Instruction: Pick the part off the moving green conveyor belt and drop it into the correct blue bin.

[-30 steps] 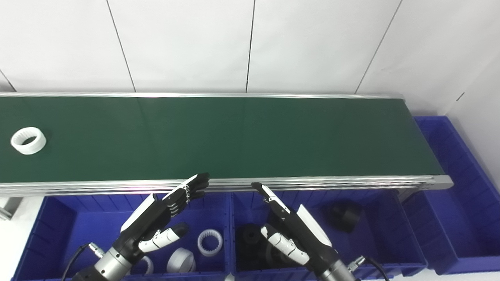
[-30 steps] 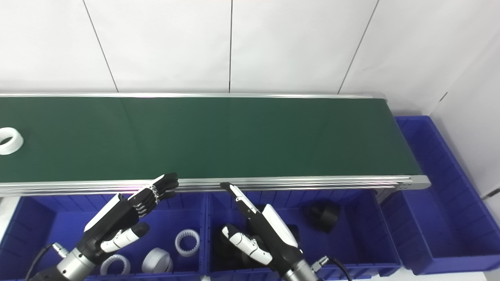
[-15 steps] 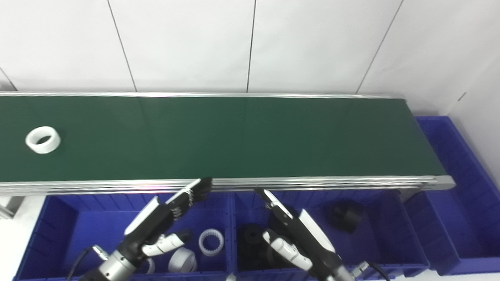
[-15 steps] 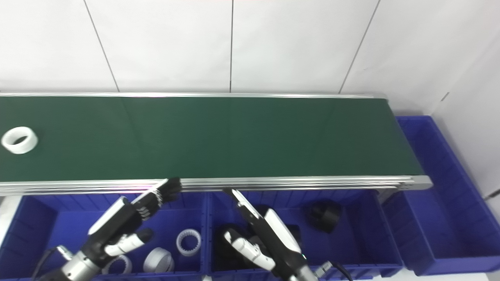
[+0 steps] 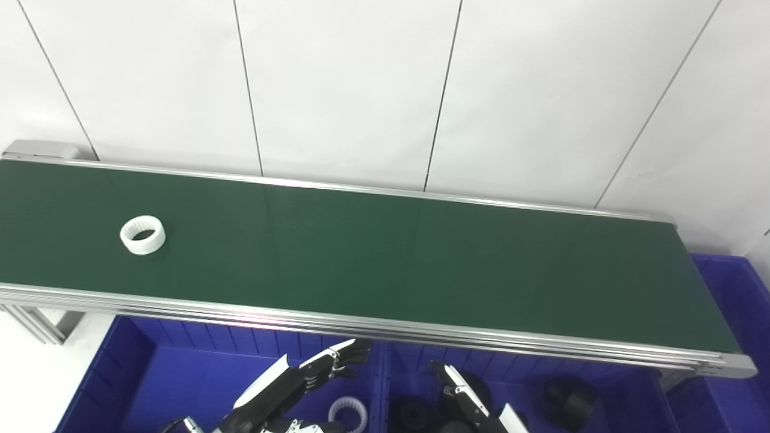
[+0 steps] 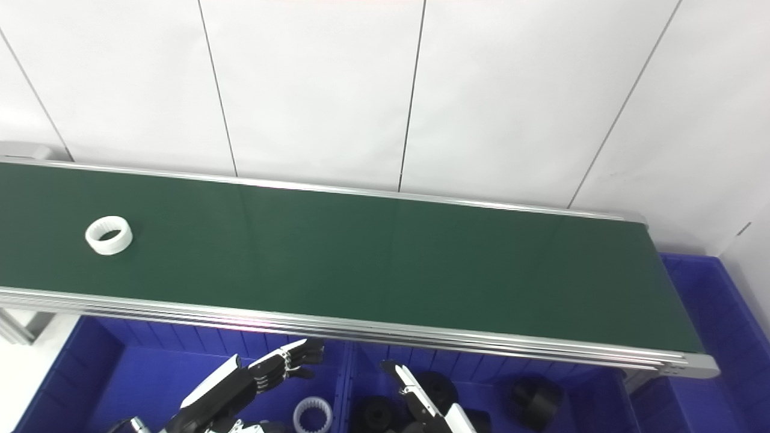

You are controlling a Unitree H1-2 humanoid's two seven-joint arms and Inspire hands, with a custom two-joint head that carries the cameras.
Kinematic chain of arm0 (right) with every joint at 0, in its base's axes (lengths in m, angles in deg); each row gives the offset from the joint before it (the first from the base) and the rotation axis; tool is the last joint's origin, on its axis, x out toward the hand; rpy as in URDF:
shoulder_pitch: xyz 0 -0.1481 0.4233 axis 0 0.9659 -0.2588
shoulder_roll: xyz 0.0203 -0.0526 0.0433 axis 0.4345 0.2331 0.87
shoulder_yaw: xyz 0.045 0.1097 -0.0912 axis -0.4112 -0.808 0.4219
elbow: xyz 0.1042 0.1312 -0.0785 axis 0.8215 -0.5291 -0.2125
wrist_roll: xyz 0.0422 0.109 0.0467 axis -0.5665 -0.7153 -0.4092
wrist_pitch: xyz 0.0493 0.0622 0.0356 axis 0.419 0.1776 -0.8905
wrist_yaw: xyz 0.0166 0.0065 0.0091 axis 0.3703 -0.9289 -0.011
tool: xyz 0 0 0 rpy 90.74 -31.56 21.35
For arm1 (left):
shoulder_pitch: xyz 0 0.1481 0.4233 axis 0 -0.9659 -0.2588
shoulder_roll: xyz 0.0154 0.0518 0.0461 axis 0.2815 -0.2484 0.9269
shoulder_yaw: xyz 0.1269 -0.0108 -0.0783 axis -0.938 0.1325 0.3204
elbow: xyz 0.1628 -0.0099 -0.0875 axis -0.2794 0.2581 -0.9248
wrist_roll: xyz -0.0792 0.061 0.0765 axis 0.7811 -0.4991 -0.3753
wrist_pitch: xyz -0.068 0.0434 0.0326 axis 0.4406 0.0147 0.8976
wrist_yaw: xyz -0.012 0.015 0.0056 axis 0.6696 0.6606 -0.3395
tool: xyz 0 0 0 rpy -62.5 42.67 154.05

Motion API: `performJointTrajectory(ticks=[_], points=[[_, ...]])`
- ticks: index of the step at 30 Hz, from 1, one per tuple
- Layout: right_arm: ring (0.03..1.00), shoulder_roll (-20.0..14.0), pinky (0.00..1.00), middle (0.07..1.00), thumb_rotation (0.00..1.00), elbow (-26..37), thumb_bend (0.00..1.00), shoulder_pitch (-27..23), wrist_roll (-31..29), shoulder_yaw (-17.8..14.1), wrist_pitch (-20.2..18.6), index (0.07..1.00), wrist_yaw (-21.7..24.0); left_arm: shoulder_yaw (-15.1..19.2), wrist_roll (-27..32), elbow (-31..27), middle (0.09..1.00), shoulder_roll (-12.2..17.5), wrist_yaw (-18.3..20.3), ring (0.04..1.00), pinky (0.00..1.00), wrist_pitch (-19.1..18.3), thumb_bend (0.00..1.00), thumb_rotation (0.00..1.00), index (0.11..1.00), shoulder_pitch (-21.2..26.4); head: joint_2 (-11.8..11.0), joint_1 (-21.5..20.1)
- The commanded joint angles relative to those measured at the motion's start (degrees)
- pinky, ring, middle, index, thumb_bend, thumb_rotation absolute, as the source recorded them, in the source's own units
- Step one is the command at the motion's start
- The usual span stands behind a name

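The white ring point(image 5: 142, 234) rides the green belt point(image 5: 385, 252) far from both hands – left hand point(image 5: 295, 382) spread and empty, right hand point(image 5: 466, 400) too cropped to tell – so a late reach could miss it

Sorting line: conveyor belt point(image 5: 385, 252), bins point(image 5: 180, 373)

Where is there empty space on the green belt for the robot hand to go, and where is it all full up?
The green belt is bare everywhere to the right of the white ring. The left blue bin looks bare at its left end. It is crowded low in the middle: both robot hands hang over the bins, with black parts beside the right one.
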Motion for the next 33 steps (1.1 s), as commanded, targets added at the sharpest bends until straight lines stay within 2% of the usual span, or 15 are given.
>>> performJointTrajectory(ticks=[1,9,15,18,23,25,27,30,33], points=[[0.971,-0.23,0.91,0.997,1.00,0.83,0.43,-0.21,-0.42,-0.37,3.59,0.979,-0.50,-0.20,-0.06,-0.88,0.930,0.28,-0.56,0.903,0.83,2.32,0.55,0.58,0.917,1.02,0.08,0.05],[0.975,-0.34,0.92,1.000,1.00,-0.01,0.43,-0.11,-0.22,-0.50,4.54,0.982,-0.78,0.29,-0.09,-2.62,0.928,0.47,-0.89,0.899,0.82,2.26,0.55,0.55,0.910,1.93,0.01,-0.12],[0.973,-0.18,0.92,1.000,1.00,-0.88,0.44,-0.41,-0.76,-0.58,5.37,0.986,-0.67,1.53,-4.53,-6.83,0.936,1.69,-2.51,0.904,0.83,1.10,0.53,0.52,0.917,4.05,0.17,0.00],[0.972,-0.14,0.92,1.000,1.00,-1.26,0.45,-0.65,-0.55,-0.59,5.71,0.988,-0.77,3.01,-8.65,-10.86,0.932,3.05,-3.44,0.895,0.82,-1.07,0.53,0.48,0.919,6.62,0.13,0.24],[0.974,-0.16,0.92,1.000,1.00,-2.28,0.45,-1.11,-0.20,-0.63,6.49,0.987,-1.01,6.18,-12.69,-15.67,0.934,4.34,-5.48,0.927,0.89,-2.65,0.48,0.60,0.919,11.04,-0.05,0.39],[0.975,-0.13,0.93,1.000,1.00,-2.80,0.45,-1.35,-0.66,-0.60,6.93,0.986,-0.99,7.47,-14.08,-18.02,0.932,5.05,-5.68,0.928,0.89,-4.73,0.47,0.60,0.913,13.37,-0.12,0.48],[0.980,-0.11,0.94,1.000,1.00,-3.26,0.45,-1.59,-1.01,-0.58,7.25,0.987,-0.94,8.41,-15.06,-19.74,0.931,5.62,-5.67,0.927,0.88,-6.99,0.44,0.57,0.914,15.14,-0.21,0.53],[0.980,-0.05,0.94,1.000,1.00,-3.93,0.45,-1.92,-1.24,-0.67,8.11,0.985,-0.98,10.89,-17.37,-19.69,0.921,7.54,-7.00,0.907,0.86,-7.17,0.45,0.55,0.908,18.62,-0.45,0.54],[0.981,-0.04,0.95,1.000,1.00,-4.34,0.45,-2.18,-1.43,-0.75,8.63,0.983,-0.99,12.63,-16.26,-17.90,0.932,9.20,-7.48,0.915,0.86,-6.81,0.48,0.50,0.920,21.28,-0.53,0.46]])
